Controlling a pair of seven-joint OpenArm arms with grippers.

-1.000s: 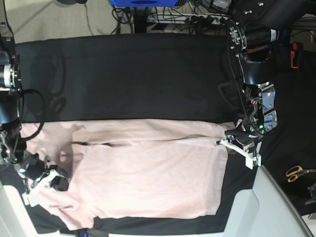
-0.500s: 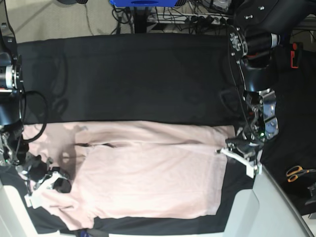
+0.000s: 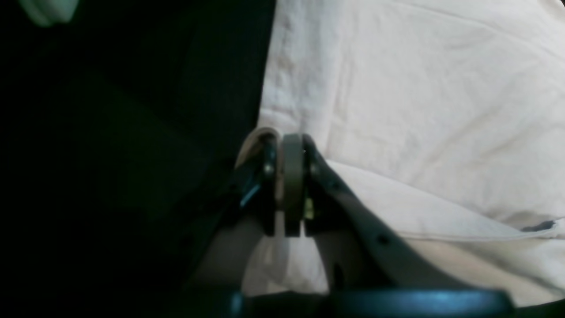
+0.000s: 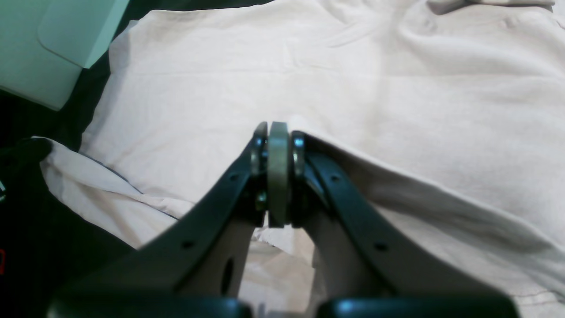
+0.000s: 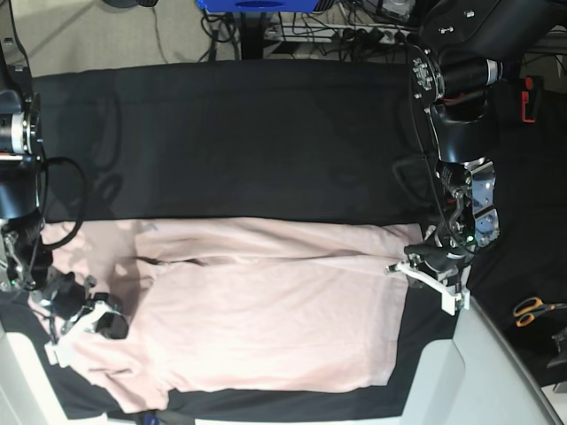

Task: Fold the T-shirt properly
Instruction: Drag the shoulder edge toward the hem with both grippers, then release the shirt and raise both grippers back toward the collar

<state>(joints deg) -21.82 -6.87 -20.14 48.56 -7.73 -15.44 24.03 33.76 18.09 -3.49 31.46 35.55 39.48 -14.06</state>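
Lying spread out, the soft, light pale pink cotton T-shirt (image 5: 266,310) is clamped at opposite edges by the left claw (image 5: 423,258) and right claw (image 5: 78,312), near the surface's (image 5: 221,133) front edge.

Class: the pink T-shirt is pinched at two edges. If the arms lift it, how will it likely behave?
The T-shirt will probably sag between the grippers, since it already creases near the left gripper. It looks thin, so likely light. On the black tablecloth it would probably drag and bunch rather than slide flat.

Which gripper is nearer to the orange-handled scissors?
Left. The left gripper pinches the T-shirt edge, a short way from the scissors. The right gripper grips the shirt's opposite end, across the black tablecloth.
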